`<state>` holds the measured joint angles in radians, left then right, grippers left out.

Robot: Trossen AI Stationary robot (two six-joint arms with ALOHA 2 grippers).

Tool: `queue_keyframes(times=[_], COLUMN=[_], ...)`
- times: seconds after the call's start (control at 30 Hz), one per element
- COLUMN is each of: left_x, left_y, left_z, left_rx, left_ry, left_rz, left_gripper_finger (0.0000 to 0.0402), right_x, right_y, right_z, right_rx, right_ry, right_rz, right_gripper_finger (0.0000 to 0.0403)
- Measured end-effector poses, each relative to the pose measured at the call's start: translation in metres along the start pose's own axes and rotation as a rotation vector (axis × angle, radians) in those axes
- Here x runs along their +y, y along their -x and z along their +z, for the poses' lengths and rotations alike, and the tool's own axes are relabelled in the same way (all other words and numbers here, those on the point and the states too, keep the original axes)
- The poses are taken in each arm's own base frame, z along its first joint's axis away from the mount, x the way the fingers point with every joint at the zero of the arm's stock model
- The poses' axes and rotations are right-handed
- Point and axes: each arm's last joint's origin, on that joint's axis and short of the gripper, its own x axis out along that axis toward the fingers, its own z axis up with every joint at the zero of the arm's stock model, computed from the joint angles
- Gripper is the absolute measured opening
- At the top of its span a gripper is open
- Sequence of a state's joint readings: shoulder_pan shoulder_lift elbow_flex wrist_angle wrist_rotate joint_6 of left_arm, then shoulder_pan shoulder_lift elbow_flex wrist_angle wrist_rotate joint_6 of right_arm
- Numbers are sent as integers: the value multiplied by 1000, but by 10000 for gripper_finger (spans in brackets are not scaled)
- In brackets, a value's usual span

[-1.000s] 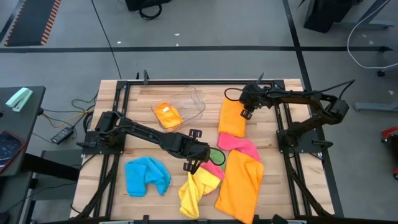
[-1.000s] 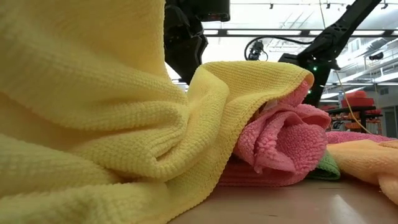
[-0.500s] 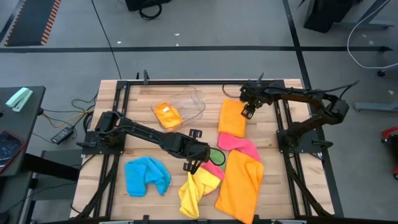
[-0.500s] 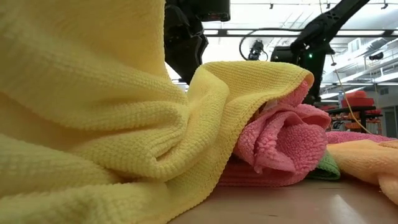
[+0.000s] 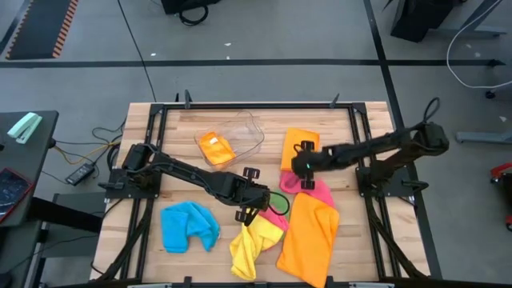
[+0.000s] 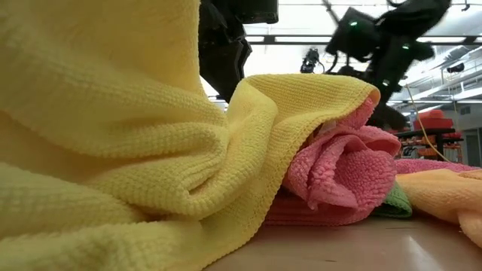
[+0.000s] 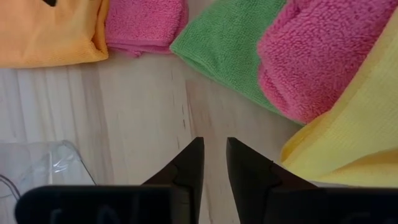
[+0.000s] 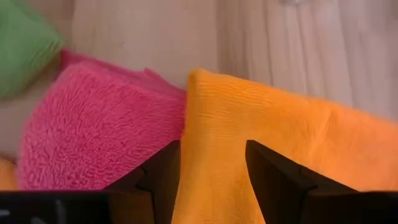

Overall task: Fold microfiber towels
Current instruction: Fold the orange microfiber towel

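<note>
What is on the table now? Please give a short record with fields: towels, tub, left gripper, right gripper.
towels: blue towel crumpled; yellow towel crumpled; large orange towel; folded orange towel; pink towel; green towel partly under another pink towel
tub: clear plastic tub holding an orange cloth
left gripper: over bare wood, fingers narrowly apart, holding nothing
right gripper: open, over the folded orange towel's edge beside the pink towel

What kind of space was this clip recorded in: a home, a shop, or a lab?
Most likely a robotics lab or workshop. The wooden table stands on a bare grey floor with loose cables beside it, and the low view shows ceiling strip lights over an open hall.
</note>
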<state>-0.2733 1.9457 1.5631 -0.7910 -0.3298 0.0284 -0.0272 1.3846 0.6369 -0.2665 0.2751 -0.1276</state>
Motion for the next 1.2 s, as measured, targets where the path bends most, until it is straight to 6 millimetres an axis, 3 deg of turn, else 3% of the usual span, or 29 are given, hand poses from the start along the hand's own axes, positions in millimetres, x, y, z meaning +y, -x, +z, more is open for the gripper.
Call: queue_keyframes(times=[0.13, 0.37, 0.8, 1.2], left_x=[0, 0, 0, 0], left_y=[0, 0, 0, 0], left_z=[0, 0, 0, 0], left_rx=[0, 0, -1, -1], left_ry=[0, 0, 0, 1], left_rz=[0, 0, 0, 1], left_gripper_finger=[73, 75, 69, 72], right_x=[17, 20, 35, 36], right_y=[-7, -15, -9, -37], right_z=[-13, -37, -30, -37], right_rx=[-93, -77, -167, -75], right_ry=[43, 38, 101, 112], right_rz=[-70, -147, -196, -312], right_gripper_finger=[193, 226, 242, 242])
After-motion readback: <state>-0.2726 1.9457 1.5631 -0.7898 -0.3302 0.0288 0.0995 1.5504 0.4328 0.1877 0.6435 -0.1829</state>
